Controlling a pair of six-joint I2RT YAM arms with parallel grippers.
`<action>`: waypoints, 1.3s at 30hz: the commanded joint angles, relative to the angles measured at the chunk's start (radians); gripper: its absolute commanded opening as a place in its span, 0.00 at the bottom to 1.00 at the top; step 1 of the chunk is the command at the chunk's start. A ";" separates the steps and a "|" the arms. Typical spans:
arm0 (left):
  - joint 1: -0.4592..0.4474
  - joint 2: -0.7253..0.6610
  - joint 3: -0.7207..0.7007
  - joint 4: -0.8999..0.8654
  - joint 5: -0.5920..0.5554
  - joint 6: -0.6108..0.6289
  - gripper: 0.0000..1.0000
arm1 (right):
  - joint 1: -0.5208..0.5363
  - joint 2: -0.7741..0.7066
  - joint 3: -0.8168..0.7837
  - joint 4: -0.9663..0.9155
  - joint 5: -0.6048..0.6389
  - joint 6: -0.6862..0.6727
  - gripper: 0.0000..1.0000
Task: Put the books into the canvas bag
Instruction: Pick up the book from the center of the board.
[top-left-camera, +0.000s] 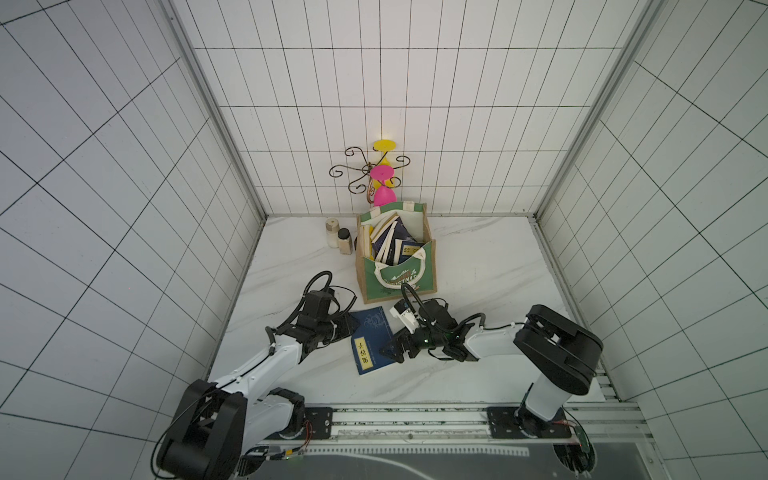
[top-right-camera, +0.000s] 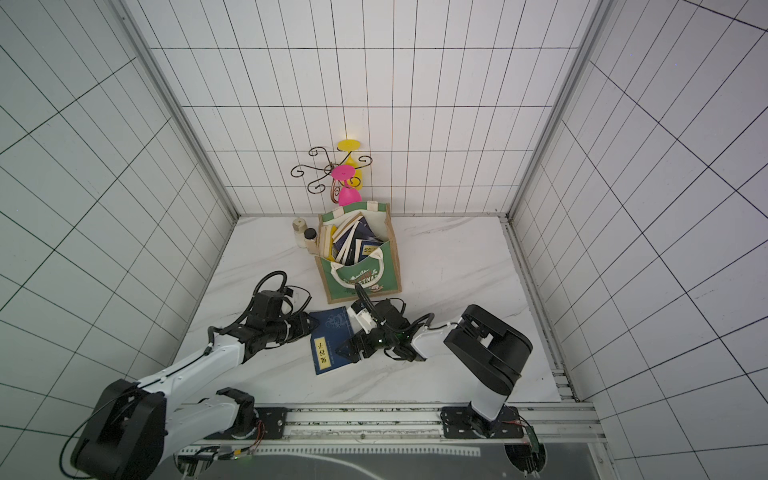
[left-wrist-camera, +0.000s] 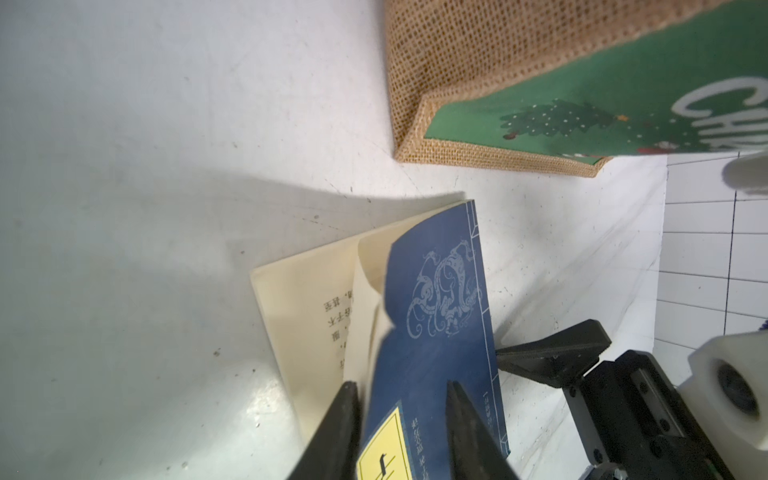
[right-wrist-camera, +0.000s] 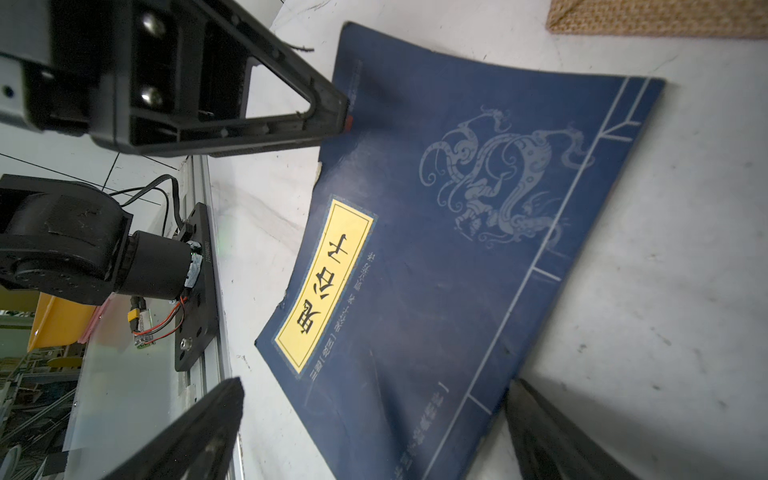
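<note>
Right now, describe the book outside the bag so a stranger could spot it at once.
On the marble table, find the green and tan bag; one book lies on the robot's side of it. It is navy with a yellow title label and a pale dragon-like drawing, and it is the only book outside the bag.

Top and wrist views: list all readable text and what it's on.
"CHRISTMAS": white print on the canvas bag.
"鬼谷子": yellow label on the navy book.
Small white print beside that label: too blurred to read.
Labels on the books in the bag: too small to read.
</note>
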 joint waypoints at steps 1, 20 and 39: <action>-0.001 0.029 -0.008 0.053 0.036 0.021 0.28 | 0.007 0.013 0.043 0.022 -0.025 0.006 0.99; -0.009 -0.219 -0.123 0.283 0.272 0.057 0.00 | -0.114 0.024 -0.067 0.189 -0.158 0.074 0.99; -0.163 -0.315 -0.167 0.354 0.249 0.040 0.00 | -0.154 0.098 -0.203 0.828 -0.375 0.388 0.24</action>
